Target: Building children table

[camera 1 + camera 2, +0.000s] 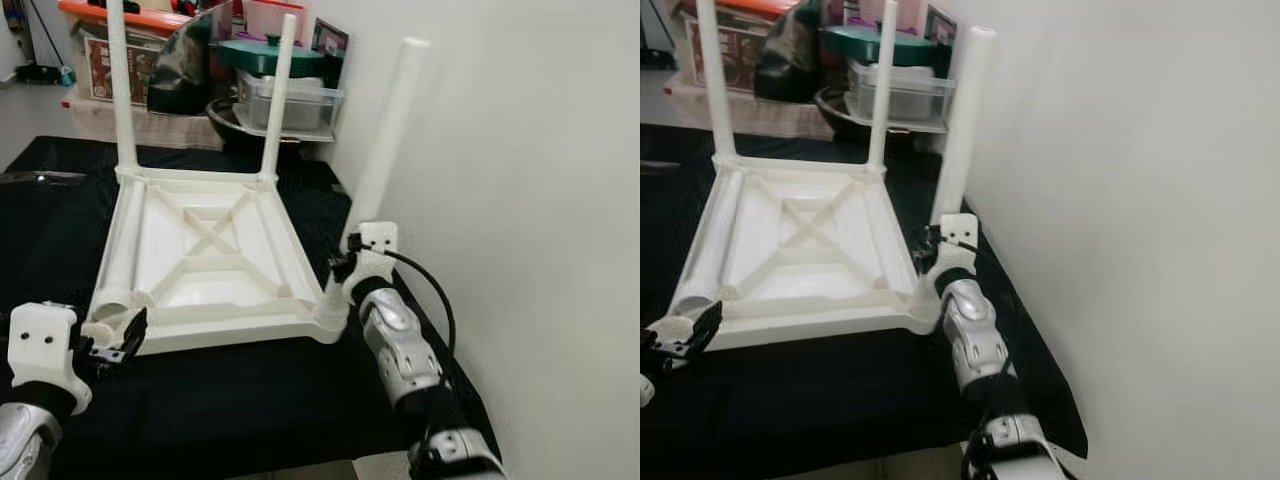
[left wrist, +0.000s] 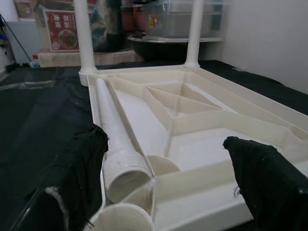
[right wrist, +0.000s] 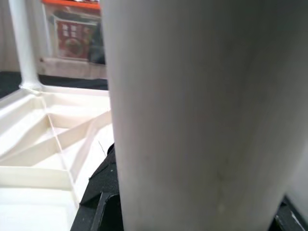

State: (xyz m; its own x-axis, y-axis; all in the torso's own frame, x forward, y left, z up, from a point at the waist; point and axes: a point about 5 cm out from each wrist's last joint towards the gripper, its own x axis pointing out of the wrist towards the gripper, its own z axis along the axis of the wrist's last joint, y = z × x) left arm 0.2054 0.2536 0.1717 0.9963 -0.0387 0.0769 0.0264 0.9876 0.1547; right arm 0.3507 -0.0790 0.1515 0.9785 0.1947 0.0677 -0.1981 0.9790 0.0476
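1. The left gripper (image 1: 128, 335) sits nearest, at the near left corner of the upturned table top (image 1: 215, 262), its black fingers (image 2: 82, 168) spread wide apart and holding nothing. Between them, in the left wrist view, the threaded end of the loose leg (image 2: 120, 144) shows just behind the empty corner socket (image 2: 126, 220).

2. The right gripper (image 1: 345, 268) is at the near right corner, clamped around the tilted leg (image 1: 385, 145) low on its shaft. To do this step well, I judge the leg should be brought upright over its socket before it is twisted or pressed home; turning it while it leans risks a crossed thread. The left gripper could steady the table top by its rim.

3. The table top lies underside up on the black cloth (image 1: 220, 410), its ribbed cross facing the ceiling.

4. The loose leg lies flat along the left inner edge, its long axis running from near to far, threaded end nearest.

5. The tilted leg points up and away toward the wall (image 1: 520, 200), leaning off vertical.

6. At the far corners two standing legs (image 1: 119, 85) rise straight up, seemingly already fitted.
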